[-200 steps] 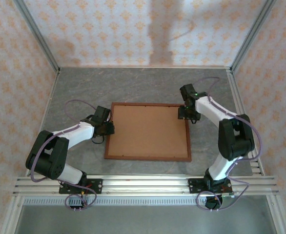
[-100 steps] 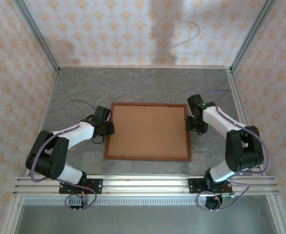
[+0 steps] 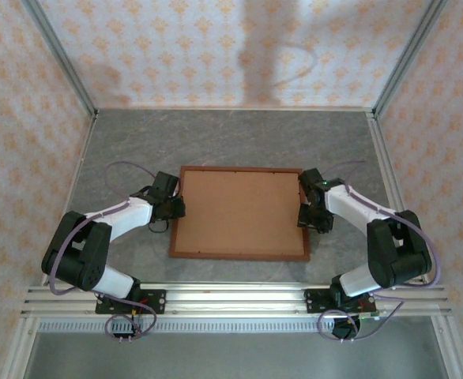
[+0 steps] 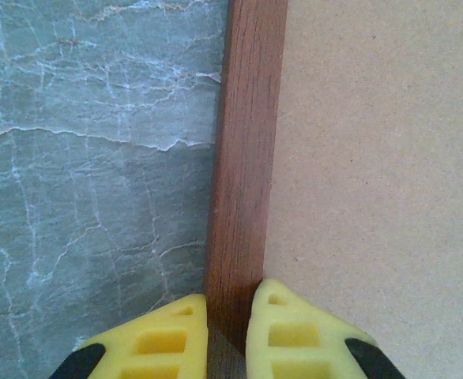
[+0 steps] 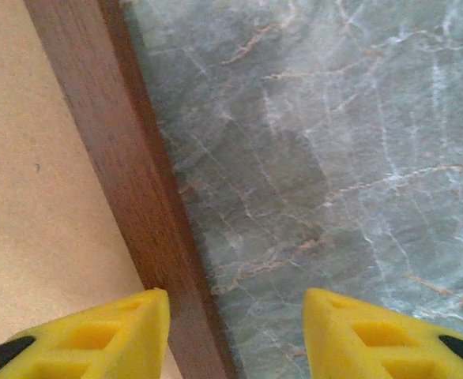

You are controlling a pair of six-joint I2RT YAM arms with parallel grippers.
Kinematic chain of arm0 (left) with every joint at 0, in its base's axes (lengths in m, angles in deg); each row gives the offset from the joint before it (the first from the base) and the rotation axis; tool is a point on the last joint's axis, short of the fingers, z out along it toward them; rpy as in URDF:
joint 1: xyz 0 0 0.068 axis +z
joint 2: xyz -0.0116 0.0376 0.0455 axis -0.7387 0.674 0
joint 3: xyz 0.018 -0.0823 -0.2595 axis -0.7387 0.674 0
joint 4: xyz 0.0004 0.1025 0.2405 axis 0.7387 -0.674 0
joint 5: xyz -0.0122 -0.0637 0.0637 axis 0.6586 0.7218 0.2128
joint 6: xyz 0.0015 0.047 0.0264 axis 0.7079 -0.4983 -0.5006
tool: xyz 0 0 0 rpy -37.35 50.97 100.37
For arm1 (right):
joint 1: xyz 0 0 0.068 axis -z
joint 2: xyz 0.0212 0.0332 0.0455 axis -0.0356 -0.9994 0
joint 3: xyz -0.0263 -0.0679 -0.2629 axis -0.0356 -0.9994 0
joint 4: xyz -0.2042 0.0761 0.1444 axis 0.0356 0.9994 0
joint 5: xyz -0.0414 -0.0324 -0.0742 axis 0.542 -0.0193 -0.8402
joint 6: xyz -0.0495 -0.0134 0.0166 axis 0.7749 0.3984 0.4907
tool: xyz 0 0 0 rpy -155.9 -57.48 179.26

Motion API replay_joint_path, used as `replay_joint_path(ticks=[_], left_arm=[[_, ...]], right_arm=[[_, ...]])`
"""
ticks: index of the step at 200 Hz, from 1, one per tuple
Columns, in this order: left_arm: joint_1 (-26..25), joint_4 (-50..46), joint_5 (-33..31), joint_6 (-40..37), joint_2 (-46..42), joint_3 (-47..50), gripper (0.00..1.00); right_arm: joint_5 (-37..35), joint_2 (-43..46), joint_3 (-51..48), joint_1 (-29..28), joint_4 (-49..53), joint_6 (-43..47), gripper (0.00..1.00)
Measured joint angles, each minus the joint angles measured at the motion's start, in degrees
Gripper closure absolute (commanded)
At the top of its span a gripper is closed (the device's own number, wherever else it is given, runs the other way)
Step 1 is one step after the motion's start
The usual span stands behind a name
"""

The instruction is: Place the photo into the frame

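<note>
While our left gripper (image 4: 227, 332) clamps the left rail of the frame (image 4: 243, 142), lying flat on the table (image 5: 350, 158), our right gripper (image 5: 235, 332) straddles its right rail unclenched; closing off-centre, we could skew the frame.

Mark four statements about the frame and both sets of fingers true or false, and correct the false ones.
1. The left fingers are closed on the left rail of the frame. True.
2. A plain brown board faces up inside the frame. True.
3. The right fingers are clamped tight on the right rail. False: they stand apart, one over the board, one over the table.
4. The frame stands upright. False: it lies flat on the table.
</note>
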Motion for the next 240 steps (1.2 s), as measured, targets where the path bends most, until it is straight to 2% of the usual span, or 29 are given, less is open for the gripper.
replay_joint_path(ticks=[106,182,240], left_arm=[[0.0,0.0,0.0,0.0,0.02,0.0,0.87],[0.0,0.0,0.0,0.0,0.11,-0.04,0.87],[-0.02,0.2,0.07,0.0,0.2,-0.11,0.87]], right_arm=[[-1.03,-2.01,0.24,-3.41,-1.51,-1.86,0.54],[-3.5,-4.09,0.68,-6.21,-2.23,-0.7,0.51],[-3.89,-2.01,3.43,-6.47,0.5,1.4,0.43]])
